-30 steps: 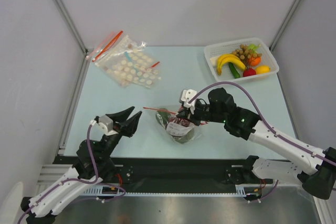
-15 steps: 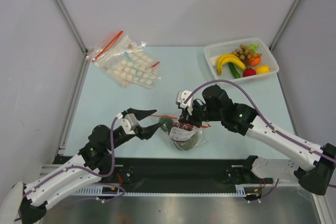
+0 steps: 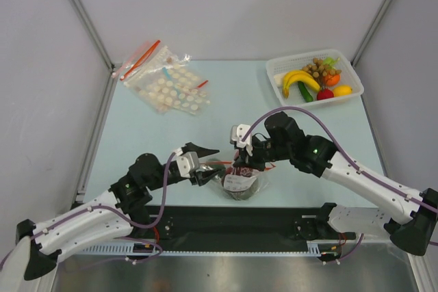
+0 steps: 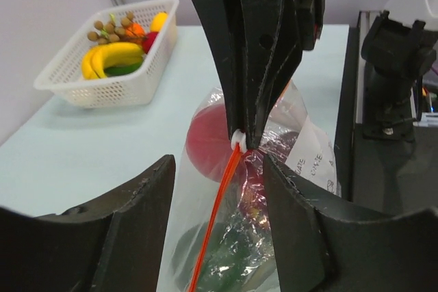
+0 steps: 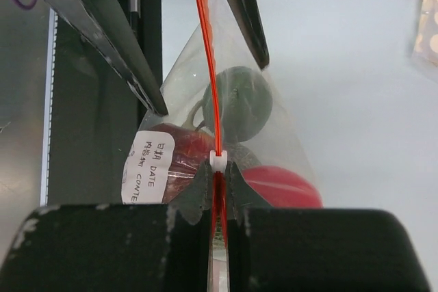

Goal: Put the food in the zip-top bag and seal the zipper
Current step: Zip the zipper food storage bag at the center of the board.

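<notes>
A zip-top bag, lower-centre of the top view, three food pieces visible inside. Right gripper pinches the zipper; left gripper gapes open around it.

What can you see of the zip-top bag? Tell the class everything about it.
The zip-top bag is small, clear, crinkled plastic with a white printed label and a thin red zipper carrying a white slider. It sits at the near edge of the table, bulging with a red fruit, a dark red piece and a dark green ball. The right gripper pinches the zipper at the slider; the open left gripper straddles the strip.
</notes>
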Controlling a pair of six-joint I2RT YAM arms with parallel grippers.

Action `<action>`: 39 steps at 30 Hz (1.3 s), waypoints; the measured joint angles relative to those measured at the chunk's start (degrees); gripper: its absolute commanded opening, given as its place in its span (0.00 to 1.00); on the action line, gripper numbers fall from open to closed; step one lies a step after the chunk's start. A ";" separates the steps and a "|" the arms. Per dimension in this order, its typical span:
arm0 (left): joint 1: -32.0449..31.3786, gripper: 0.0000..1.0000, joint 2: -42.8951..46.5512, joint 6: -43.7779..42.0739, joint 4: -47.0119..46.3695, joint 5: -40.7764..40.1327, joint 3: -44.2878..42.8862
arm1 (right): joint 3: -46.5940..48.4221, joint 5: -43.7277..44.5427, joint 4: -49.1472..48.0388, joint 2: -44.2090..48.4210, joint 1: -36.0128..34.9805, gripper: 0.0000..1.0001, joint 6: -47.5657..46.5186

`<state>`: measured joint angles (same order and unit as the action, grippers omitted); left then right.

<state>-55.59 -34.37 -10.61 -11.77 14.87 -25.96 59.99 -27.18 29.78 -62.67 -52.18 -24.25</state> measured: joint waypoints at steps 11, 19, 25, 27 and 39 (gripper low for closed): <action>-0.35 0.34 -6.16 -0.11 3.54 3.43 -2.19 | 0.00 -1.53 0.31 0.00 -0.11 0.00 -0.04; -0.46 0.00 -8.74 -0.59 5.92 3.76 -4.55 | 0.00 -1.77 0.37 0.00 -0.09 0.00 -0.04; -0.92 0.00 -4.81 0.11 6.82 -0.66 -4.04 | 0.00 -1.70 -2.54 0.00 -0.28 0.00 0.02; -1.09 0.00 -2.97 0.31 6.84 -2.64 -3.54 | 0.00 -1.53 -4.24 0.00 -0.44 0.00 0.13; -2.05 0.00 11.26 3.34 8.96 -18.25 0.70 | 0.00 1.73 -10.43 -0.02 -1.16 0.00 1.09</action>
<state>-57.65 -23.11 -7.27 -2.81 -3.38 -25.26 59.99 -25.45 19.35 -62.70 -53.34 -23.16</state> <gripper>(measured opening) 0.011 0.050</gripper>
